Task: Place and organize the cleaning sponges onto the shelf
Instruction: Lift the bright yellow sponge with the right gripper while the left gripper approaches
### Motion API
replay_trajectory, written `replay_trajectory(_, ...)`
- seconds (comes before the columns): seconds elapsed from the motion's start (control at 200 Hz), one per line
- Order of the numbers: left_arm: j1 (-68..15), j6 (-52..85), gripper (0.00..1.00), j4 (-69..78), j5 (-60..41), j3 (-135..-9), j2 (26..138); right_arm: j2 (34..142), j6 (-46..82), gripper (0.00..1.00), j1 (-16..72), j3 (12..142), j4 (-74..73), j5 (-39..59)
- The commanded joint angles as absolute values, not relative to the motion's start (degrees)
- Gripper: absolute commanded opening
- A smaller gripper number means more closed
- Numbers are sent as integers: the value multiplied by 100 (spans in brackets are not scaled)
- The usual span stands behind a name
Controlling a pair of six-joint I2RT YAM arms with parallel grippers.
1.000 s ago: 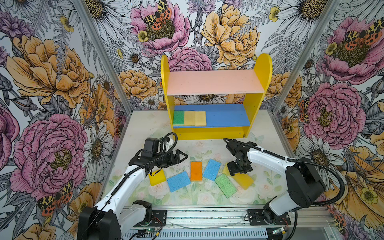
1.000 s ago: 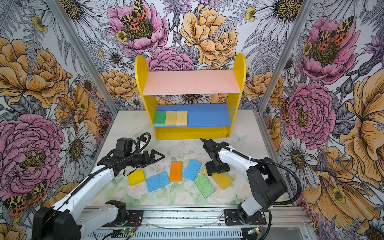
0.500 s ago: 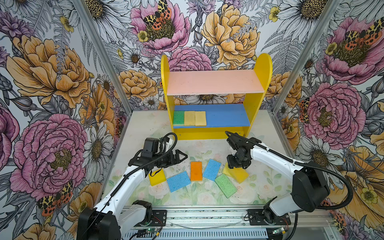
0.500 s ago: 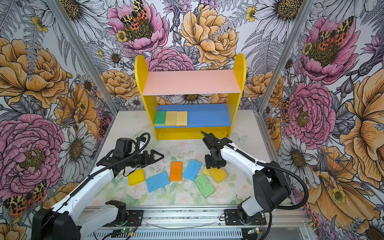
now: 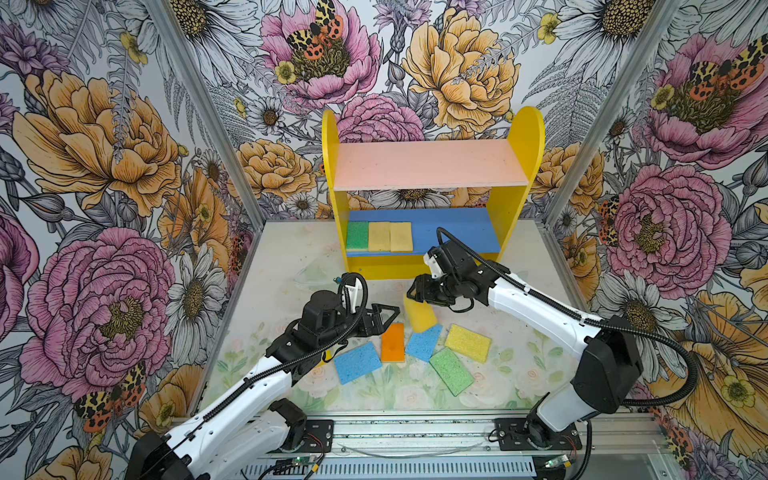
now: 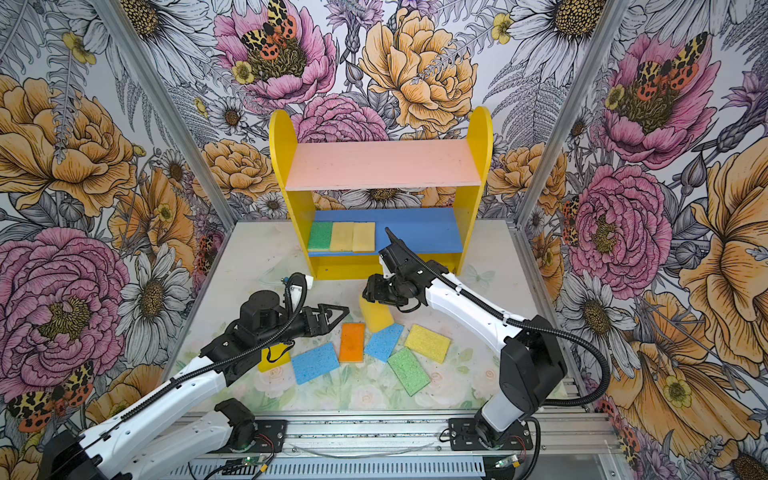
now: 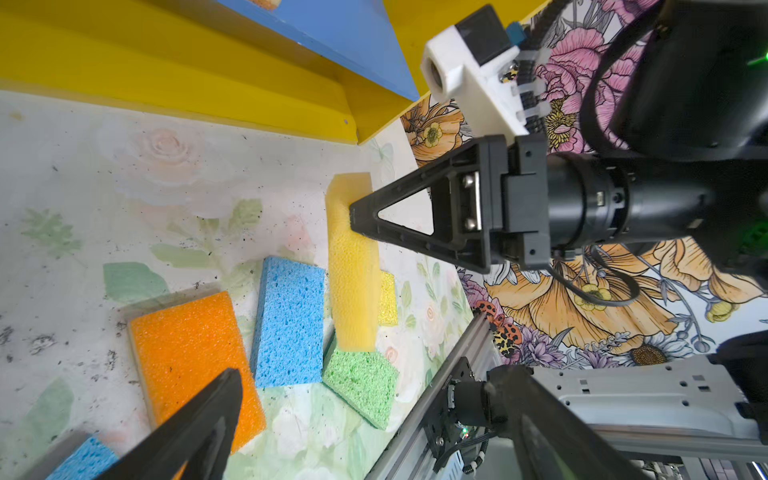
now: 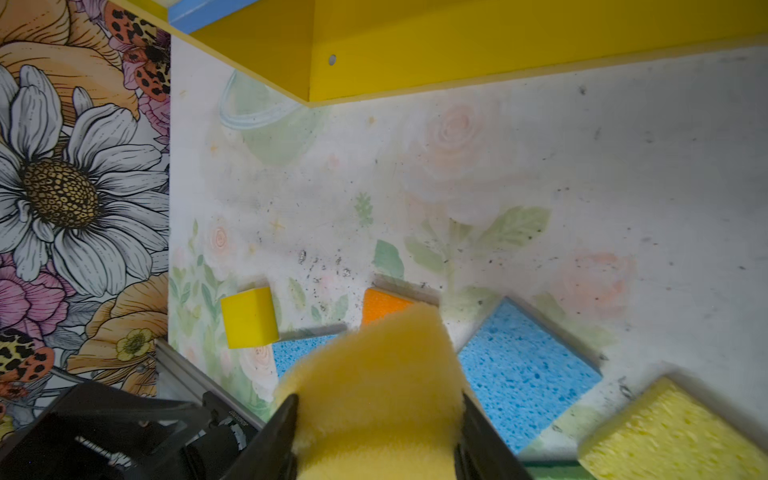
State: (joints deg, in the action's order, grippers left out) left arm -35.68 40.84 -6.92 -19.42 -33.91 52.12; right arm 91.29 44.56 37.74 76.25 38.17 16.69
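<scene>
The shelf (image 5: 428,164) stands at the back; its blue lower board holds a green sponge (image 5: 357,235) and two tan sponges (image 5: 390,236) side by side. My right gripper (image 5: 417,291) (image 8: 376,436) is shut on a yellow sponge (image 5: 419,318) (image 8: 374,365), which hangs tilted above the table in front of the shelf. On the table lie two blue sponges (image 5: 357,362) (image 5: 424,341), an orange one (image 5: 392,341), a yellow one (image 5: 467,343) and a green one (image 5: 451,371). Another yellow sponge (image 6: 272,359) lies under my left arm. My left gripper (image 5: 384,320) (image 7: 374,415) hovers open beside the orange sponge, holding nothing.
Floral walls with metal corner posts (image 5: 582,141) close in the table on three sides. An aluminium rail (image 5: 415,432) carrying both arm bases runs along the front edge. The shelf's pink upper board and the right part of its blue board (image 5: 457,232) are bare.
My right gripper closed on the yellow sponge, lifted it off the table and carried it left and back toward the shelf. The left arm has moved a little up and to the right.
</scene>
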Motion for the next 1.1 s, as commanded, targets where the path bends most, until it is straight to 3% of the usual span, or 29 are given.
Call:
replay_trajectory(0.0, -3816, 4175, 99, -207, -1342, -3437, 5448, 9196, 4858, 57, 3870, 7892, 3345, 1996)
replay_trajectory(0.155, -4049, 4167, 94, -40, -1136, -3514, 5713, 9194, 4990, 57, 3985, 7988, 3226, 2105)
replay_trajectory(0.365, -4064, 4228, 62, -52, -886, -3546, 5833, 9167, 5035, 57, 4119, 7989, 3196, 2065)
replay_trajectory(0.545, -4061, 4227, 50, -72, -845, -3580, 5967, 9177, 5071, 57, 4200, 7981, 3164, 2030)
replay_trajectory(0.665, -4032, 4292, 36, -1, -861, -3552, 5984, 9174, 5107, 58, 4227, 7984, 3138, 2025)
replay_trajectory(0.91, -3710, 4512, 33, 29, -1302, -3456, 5850, 8792, 4869, 79, 3965, 7791, 3155, 2067)
replay_trajectory(1.096, -2720, 5101, 33, 660, -2785, -3069, 5605, 7913, 4440, 84, 3539, 7169, 3155, 2100)
